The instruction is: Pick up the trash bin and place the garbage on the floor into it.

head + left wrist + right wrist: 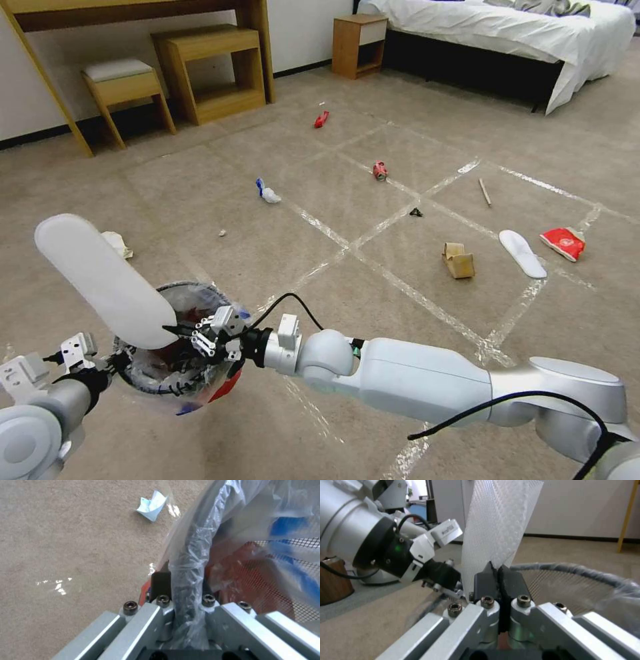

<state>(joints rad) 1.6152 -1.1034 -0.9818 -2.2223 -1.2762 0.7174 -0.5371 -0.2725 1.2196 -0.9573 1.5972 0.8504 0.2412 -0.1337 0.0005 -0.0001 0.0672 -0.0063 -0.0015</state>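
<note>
Nearest, the left gripper (181,593) clamps the trash bin (175,347) by its rim while the right gripper (500,576) pinches a white slipper sole (100,280) above its mouth, apparently mid-deposit; releasing comes next, judging by this.

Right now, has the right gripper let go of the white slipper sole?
No, in the right wrist view the right gripper is shut on the white slipper sole, pinching its lower edge above the trash bin rim.

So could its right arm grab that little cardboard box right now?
Probably not yet: the right gripper is shut on a white slipper sole over the trash bin, and the cardboard box lies well off across the carpet.
</note>
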